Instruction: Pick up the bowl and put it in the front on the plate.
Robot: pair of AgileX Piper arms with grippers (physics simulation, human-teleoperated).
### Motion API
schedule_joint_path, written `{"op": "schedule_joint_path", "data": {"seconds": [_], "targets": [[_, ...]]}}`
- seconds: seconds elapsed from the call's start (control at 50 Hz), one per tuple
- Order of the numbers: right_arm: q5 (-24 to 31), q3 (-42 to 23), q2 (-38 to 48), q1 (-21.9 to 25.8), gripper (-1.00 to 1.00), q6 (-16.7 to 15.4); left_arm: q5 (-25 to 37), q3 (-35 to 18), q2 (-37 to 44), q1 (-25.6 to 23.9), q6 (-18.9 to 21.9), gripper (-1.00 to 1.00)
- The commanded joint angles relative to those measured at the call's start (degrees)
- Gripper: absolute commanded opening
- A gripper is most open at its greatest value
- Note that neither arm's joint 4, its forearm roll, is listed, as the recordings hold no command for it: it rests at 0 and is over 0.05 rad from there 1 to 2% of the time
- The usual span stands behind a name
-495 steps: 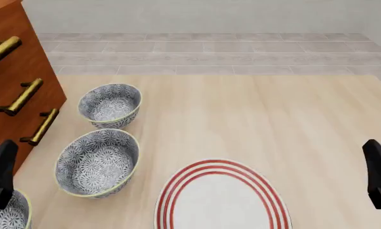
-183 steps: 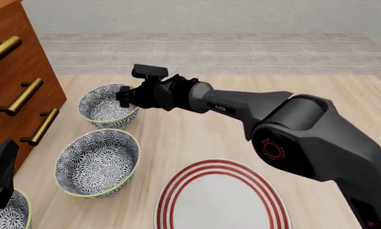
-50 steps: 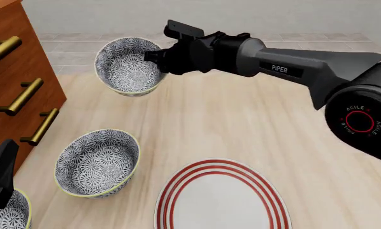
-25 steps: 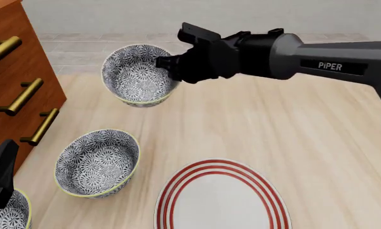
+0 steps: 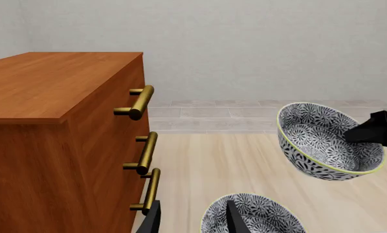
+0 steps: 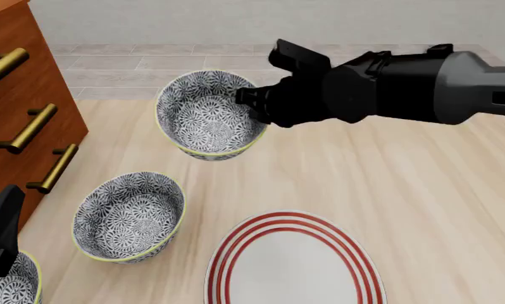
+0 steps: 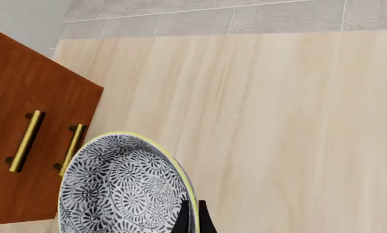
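Ceramic bowl [image 6: 209,115]: rigid, slick, breakable; pinched at rim by closed right gripper [image 6: 254,101], airborne, short of plate [image 6: 293,263].

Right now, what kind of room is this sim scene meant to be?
Likely a kitchen or dining corner: a light wooden table set with patterned bowls and a red-ringed plate, a wooden drawer cabinet with brass handles alongside, tiled floor beyond.

bright, even, shadowless rendered light; crisp focus throughout, no glare or blur
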Motion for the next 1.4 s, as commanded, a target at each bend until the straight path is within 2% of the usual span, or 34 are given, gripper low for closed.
{"op": "schedule_joint_path", "data": {"seconds": [0.02,0.16,0.42,0.62,0.74,1.08,1.4], "targets": [[-1.7,6.8,-5.1,-0.7,-1.00,1.3,0.0,0.0,0.0,0.0,0.0,1.00],[-2.9,12.1,-8.3,-1.9,-1.00,2.5,0.0,0.0,0.0,0.0,0.0,1.00],[-3.1,16.7,-12.0,-3.6,-1.00,2.8,0.0,0.0,0.0,0.0,0.0,1.00],[-2.9,20.8,-15.0,-3.4,-1.00,3.4,0.0,0.0,0.0,0.0,0.0,1.00],[-3.1,25.6,-18.1,-3.0,-1.00,3.7,0.0,0.0,0.0,0.0,0.0,1.00],[-4.4,35.7,-24.6,-1.7,-1.00,6.5,0.0,0.0,0.0,0.0,0.0,1.00],[-4.5,42.1,-31.1,-1.1,-1.00,7.8,0.0,0.0,0.0,0.0,0.0,1.00]]}}
